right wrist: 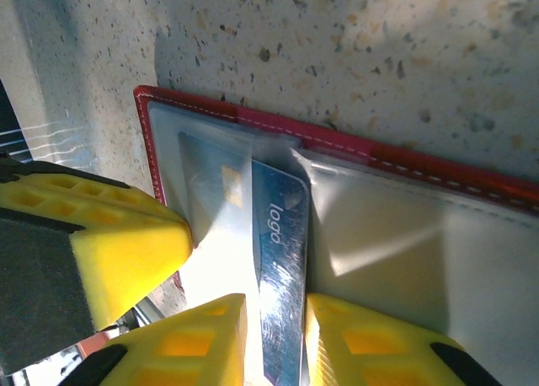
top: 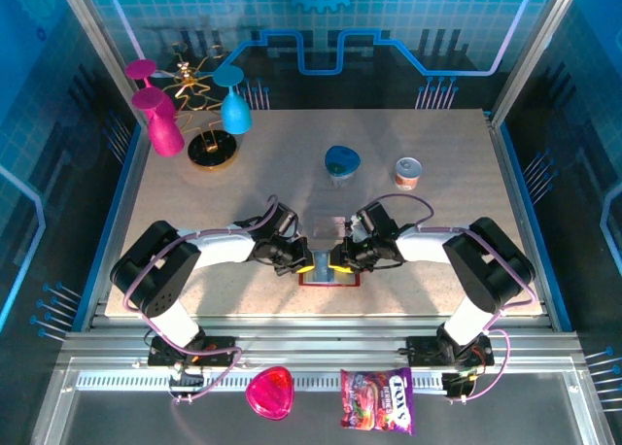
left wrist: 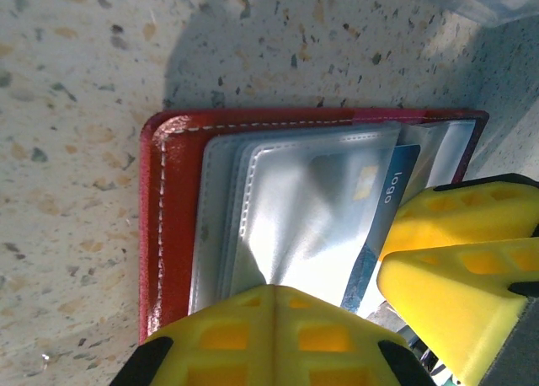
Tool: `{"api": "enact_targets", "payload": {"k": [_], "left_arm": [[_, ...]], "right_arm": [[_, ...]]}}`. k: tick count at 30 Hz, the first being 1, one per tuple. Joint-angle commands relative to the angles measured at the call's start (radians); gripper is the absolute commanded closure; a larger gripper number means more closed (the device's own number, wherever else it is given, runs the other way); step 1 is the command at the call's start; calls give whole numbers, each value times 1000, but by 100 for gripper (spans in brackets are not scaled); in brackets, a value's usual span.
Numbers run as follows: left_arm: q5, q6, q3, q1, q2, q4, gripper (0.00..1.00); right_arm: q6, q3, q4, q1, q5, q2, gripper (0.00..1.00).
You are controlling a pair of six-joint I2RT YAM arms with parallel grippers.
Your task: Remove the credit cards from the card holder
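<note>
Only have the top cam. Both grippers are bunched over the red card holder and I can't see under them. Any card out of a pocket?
Observer: Partly. In the right wrist view, one blue card marked "logo" sticks partway out of a clear pocket of the open card holder.
Operator: Right gripper on it?
Observer: The card's free end sits between the fingers of the right gripper. I cannot tell whether they are clamped on it.
Operator: And the left?
Observer: In the left wrist view, the left gripper is shut on the card holder's pale pocket leaves, beside that card.
</note>
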Motion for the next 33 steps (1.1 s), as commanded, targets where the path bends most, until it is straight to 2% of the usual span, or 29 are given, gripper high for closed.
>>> {"api": "enact_targets", "payload": {"k": [1, 9, 20, 33], "left_arm": [[7, 14, 8, 3, 24, -45, 97], [8, 14, 10, 3, 23, -47, 98], [6, 16, 15, 3, 16, -59, 98], [2, 21, 17, 4, 6, -72, 98]], "right_arm": [[22, -15, 36, -17, -38, 15, 75], [37, -30, 70, -22, -50, 17, 79], [24, -30, 61, -31, -51, 2, 92], [-114, -19, -147, -99, -1, -79, 93]]}}
